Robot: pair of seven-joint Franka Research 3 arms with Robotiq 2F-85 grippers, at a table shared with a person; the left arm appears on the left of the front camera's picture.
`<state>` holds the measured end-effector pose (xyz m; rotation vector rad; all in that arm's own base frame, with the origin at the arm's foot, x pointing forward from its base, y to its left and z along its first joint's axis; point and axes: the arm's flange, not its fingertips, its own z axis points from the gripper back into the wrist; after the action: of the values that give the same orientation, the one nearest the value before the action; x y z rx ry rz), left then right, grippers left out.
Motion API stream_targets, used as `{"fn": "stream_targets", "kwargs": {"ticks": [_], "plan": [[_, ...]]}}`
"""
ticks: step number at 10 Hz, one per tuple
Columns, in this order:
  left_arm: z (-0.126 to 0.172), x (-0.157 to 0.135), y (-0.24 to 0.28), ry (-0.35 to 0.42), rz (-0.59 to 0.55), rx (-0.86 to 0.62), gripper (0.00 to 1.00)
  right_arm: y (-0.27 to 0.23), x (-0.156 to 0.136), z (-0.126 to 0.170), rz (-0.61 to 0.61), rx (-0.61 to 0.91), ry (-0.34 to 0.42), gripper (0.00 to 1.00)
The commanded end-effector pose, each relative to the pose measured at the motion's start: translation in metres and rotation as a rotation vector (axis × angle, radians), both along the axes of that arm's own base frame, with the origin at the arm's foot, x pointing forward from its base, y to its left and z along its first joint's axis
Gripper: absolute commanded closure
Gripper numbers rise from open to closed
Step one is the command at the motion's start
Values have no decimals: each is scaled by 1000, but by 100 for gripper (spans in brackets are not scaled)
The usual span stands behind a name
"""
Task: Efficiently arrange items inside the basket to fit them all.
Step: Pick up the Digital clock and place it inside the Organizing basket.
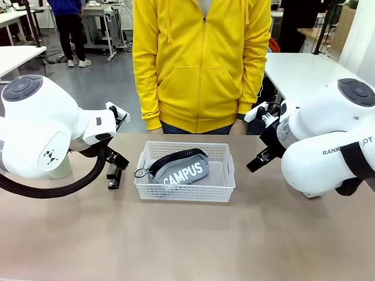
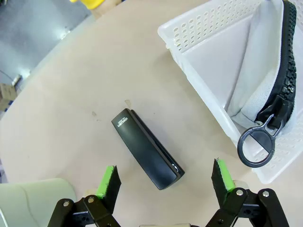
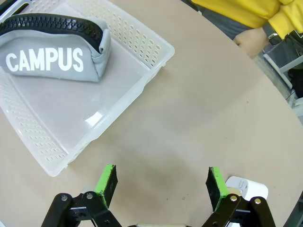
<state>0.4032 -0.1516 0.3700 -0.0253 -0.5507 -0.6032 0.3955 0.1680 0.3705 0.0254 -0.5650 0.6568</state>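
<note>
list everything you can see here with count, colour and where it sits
basket: 1, white, middle of the table
pouch: 1, grey, "CAMPUS" print, lying in the basket
ring: 1, black, on the pouch's zip, over the basket's rim
stapler: 1, black, on the table left of the basket
cup: 1, pale green, behind the left arm
block: 1, white, by the right jaws
table: 1, beige
person: 1, yellow hoodie, far side
left jaws: open, green pads, over the stapler
right jaws: open, green pads, over bare table

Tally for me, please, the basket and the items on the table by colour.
Grey: 1, the pouch
Black: 1, the stapler
White: 2, the basket and the small block
Pale green: 1, the cup
Total: 5
</note>
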Motion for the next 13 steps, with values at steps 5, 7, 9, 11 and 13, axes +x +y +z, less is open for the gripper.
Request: {"fn": "stream_targets", "kwargs": {"ticks": [5,7,9,11,13], "plan": [[56,-38,30,136,-20,-226,0,-22,-27,56,-83,205,119,0],[110,-68,61,243,48,-383,0,-56,-54,109,-294,509,249,0],[148,-101,118,245,5,-665,0,-115,-86,148,-360,762,330,0],[158,-140,208,98,108,-901,0,-215,-128,164,-458,1067,249,0],[117,-172,297,-22,367,-1174,0,-301,-166,148,-573,1262,167,0]]}}
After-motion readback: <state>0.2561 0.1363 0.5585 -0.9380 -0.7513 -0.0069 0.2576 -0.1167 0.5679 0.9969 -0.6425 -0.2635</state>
